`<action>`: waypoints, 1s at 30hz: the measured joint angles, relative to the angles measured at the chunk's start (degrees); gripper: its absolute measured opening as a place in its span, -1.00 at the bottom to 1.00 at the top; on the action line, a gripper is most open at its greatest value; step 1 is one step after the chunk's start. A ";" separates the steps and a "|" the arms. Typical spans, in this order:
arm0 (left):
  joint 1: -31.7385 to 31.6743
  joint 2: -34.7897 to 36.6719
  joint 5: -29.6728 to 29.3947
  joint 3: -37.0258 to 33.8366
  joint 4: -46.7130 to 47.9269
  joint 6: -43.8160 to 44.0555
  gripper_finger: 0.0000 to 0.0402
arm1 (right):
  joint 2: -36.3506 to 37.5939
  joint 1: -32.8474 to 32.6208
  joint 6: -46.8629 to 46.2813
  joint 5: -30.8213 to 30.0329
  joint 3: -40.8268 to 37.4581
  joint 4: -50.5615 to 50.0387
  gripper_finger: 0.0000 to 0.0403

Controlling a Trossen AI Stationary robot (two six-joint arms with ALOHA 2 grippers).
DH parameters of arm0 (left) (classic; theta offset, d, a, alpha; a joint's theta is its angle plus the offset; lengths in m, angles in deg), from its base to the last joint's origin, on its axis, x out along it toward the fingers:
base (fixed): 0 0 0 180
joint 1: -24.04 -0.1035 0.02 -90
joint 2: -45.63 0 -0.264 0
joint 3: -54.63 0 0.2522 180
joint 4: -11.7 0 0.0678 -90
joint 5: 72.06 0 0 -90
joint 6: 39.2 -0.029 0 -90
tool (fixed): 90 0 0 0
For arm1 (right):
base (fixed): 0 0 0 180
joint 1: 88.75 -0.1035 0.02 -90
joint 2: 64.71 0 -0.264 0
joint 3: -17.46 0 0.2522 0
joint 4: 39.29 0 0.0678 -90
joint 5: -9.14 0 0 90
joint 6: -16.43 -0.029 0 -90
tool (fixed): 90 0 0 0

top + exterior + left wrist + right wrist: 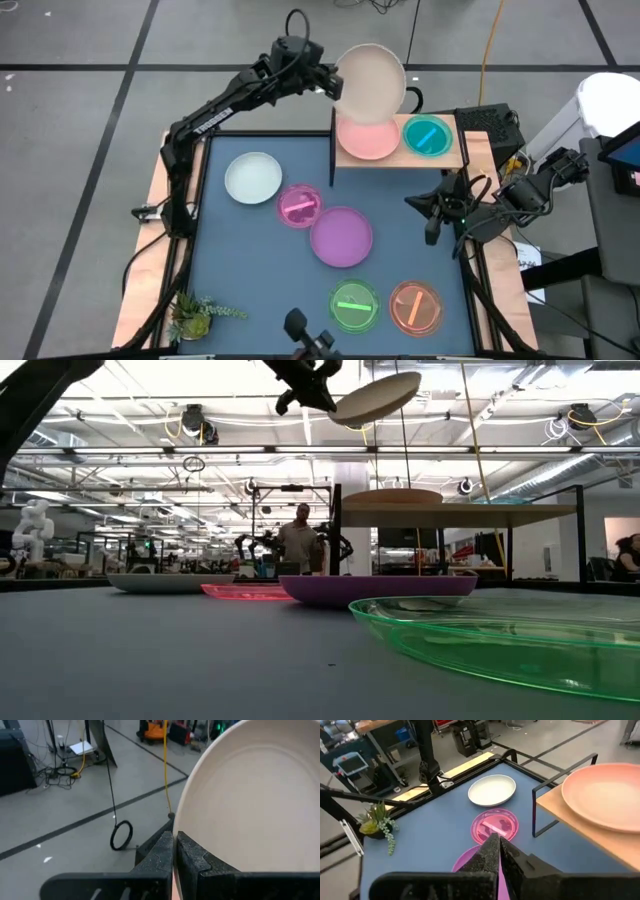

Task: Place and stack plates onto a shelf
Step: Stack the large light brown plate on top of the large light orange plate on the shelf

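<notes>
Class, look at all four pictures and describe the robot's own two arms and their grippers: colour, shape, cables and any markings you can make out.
Both arms are black, built of slim jointed segments. The left arm carries white lettering along its forearm, too small to read. Black cables loop around the right arm. The left gripper and right gripper each have two matte black, blocky fingers with stepped edges.
</notes>
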 joint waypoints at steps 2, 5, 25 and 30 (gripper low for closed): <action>-0.09 -0.98 -0.08 0.02 -1.03 0.76 -0.96 | 0.00 0.00 1.55 0.00 0.00 -0.04 -1.00; -0.11 -2.60 -0.31 0.02 -1.48 3.09 -0.96 | 0.00 0.00 3.58 -0.68 0.00 -0.14 -1.00; 0.17 -9.05 2.11 -1.03 4.56 15.37 -0.96 | 0.05 0.02 4.32 -5.80 -0.27 -3.70 -1.00; 0.17 -9.23 2.10 -1.03 6.40 15.40 -0.97 | 0.13 0.02 2.91 -5.80 -2.63 -2.62 -1.00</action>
